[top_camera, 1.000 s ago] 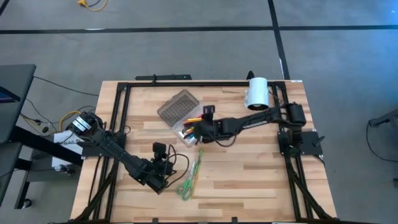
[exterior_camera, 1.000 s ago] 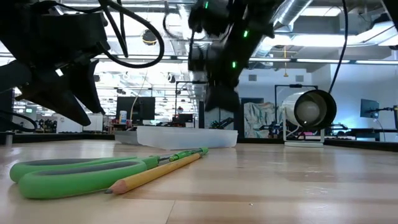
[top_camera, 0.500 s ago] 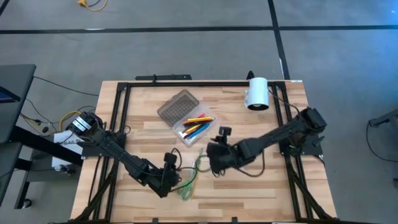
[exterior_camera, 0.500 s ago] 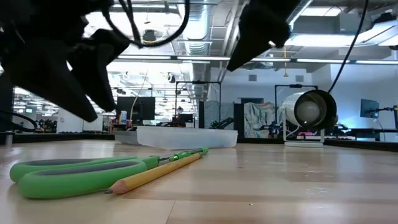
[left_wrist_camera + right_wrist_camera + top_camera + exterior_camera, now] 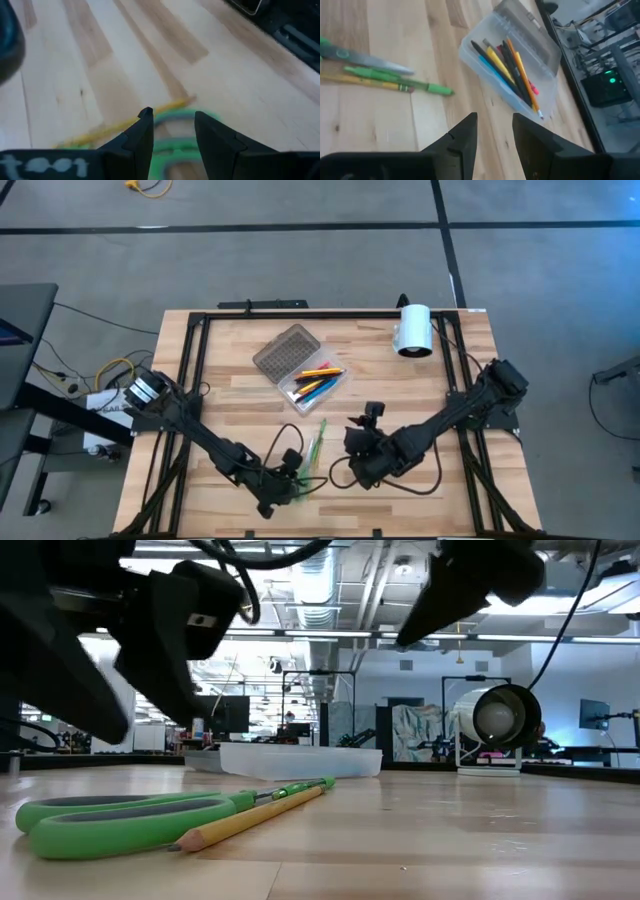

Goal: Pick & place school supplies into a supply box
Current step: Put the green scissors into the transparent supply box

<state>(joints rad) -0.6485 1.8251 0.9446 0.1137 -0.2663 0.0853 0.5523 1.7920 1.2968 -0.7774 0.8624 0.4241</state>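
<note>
A: High view first: the supply box (image 5: 312,385) lies open near the middle of the table (image 5: 440,490), its grey dotted lid (image 5: 284,351) folded back beside it and several coloured pens inside. What does the right wrist view add?

B: It separates the pens in the box (image 5: 506,72): a yellow one, an orange one, dark ones, a blue one and a bit of pink. It also shows the green pen (image 5: 395,77), the pencil (image 5: 367,81) and a scissor blade (image 5: 370,61) lying together on the wood, apart from the box.

A: And the low view?

B: Only there do the green scissor handles (image 5: 120,815) and the sharpened pencil tip (image 5: 190,837) show plainly; the box (image 5: 300,758) sits farther back, with a white cylinder (image 5: 497,720) off to one side.

A: Where are the grippers?

B: The left gripper (image 5: 172,125) hovers right over the scissors (image 5: 177,145) and pencil (image 5: 120,125), fingers apart, nothing between them. The right gripper (image 5: 368,465) sits beside that pile on the near side of the box, jaws also parted and empty.

A: Any writing?

B: White characters on the left gripper's body in its wrist view, not readable.
</note>
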